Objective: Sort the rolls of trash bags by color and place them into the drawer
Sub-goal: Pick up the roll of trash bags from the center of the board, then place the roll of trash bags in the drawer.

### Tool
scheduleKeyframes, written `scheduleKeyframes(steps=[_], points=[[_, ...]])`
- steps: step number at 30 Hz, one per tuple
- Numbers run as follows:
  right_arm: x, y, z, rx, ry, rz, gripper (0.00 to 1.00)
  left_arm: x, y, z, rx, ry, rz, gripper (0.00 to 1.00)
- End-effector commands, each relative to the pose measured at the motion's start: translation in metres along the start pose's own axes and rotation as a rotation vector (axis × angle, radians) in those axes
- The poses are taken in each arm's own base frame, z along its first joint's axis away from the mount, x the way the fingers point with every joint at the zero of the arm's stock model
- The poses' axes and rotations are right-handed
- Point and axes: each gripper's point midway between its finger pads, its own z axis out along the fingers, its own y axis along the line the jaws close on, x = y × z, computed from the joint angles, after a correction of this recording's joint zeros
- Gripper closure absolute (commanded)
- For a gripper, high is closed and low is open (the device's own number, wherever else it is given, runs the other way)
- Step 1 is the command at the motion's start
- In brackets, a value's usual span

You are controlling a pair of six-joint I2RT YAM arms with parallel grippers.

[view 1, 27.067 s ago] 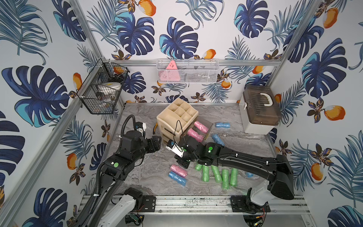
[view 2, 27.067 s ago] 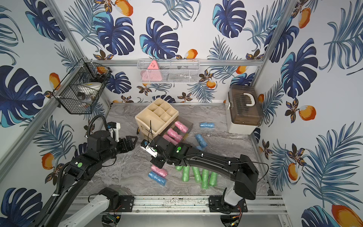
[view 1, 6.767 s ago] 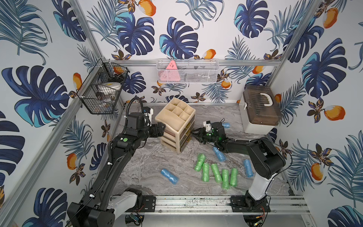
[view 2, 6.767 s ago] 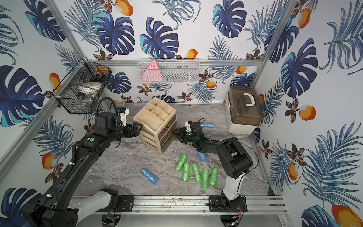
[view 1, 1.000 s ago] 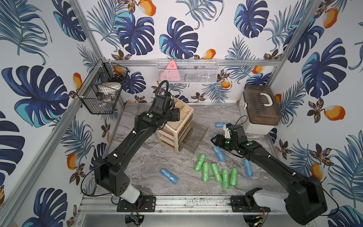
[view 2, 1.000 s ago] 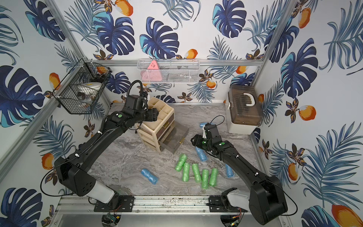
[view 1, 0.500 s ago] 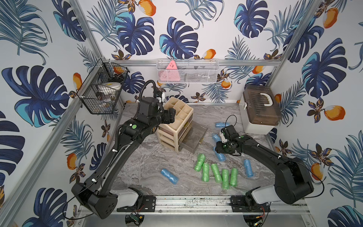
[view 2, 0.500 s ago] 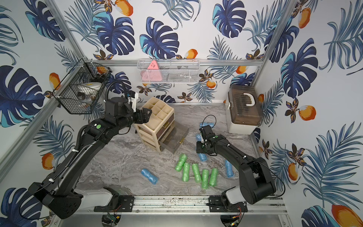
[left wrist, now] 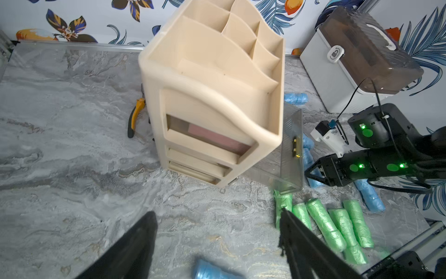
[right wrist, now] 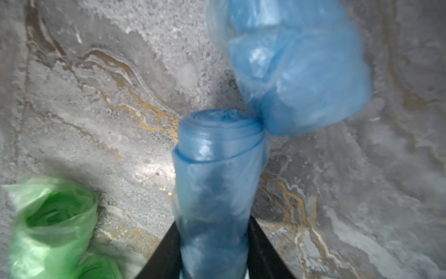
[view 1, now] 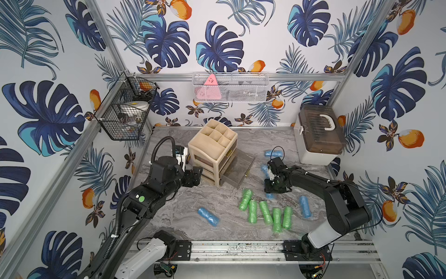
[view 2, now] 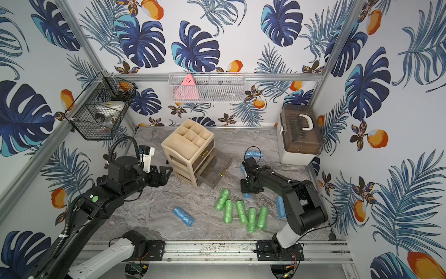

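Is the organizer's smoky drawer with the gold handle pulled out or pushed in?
Pulled out. In both top views the smoky drawer juts from the beige organizer's front, its gold handle well clear of the frame.

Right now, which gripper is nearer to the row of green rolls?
The right. The right gripper is just behind the green rolls, closing around a blue roll. The left gripper is open and farther off, beside the beige organizer.

Clustered green rolls point(view 1: 265, 212) crowd the approach to the open drawer point(view 1: 237, 166).
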Motion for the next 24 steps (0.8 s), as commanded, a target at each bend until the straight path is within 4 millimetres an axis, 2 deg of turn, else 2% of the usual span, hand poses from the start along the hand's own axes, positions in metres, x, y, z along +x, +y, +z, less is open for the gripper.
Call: scheduleKeyframes(steps=[1,4,6,12,14,17,19,20,23,24], points=[[-0.011,0.008,-0.002,-0.029,-0.027,-0.02,0.7,0.02,0.012,-0.005,-0.04,0.025,-0.06,0.16],[-0.019,0.01,-0.011,-0.036,-0.055,-0.028,0.78,0.029,0.015,-0.008,-0.036,0.025,-0.094,0.16],[-0.026,0.014,-0.025,-0.051,-0.094,-0.035,0.82,0.034,0.016,-0.007,-0.033,0.026,-0.115,0.16],[-0.06,0.026,-0.095,-0.098,-0.31,-0.065,0.88,0.043,0.021,0.0,-0.042,0.022,-0.15,0.13],[-0.073,0.037,-0.12,-0.15,-0.392,-0.09,0.89,0.042,0.021,0.001,-0.041,0.017,-0.155,0.13],[-0.088,0.067,-0.15,-0.284,-0.482,-0.163,0.9,0.042,0.019,0.0,-0.029,0.01,-0.171,0.12],[-0.09,0.091,-0.159,-0.328,-0.501,-0.244,0.91,0.044,0.016,0.002,-0.01,0.021,-0.177,0.12],[-0.095,0.106,-0.17,-0.338,-0.527,-0.303,0.91,0.045,0.014,0.002,0.0,0.028,-0.181,0.12],[-0.093,0.139,-0.172,-0.332,-0.538,-0.449,0.92,0.047,0.011,0.004,0.018,0.034,-0.191,0.12],[-0.086,0.156,-0.171,-0.345,-0.534,-0.508,0.92,0.047,0.011,0.003,0.022,0.031,-0.195,0.12]])
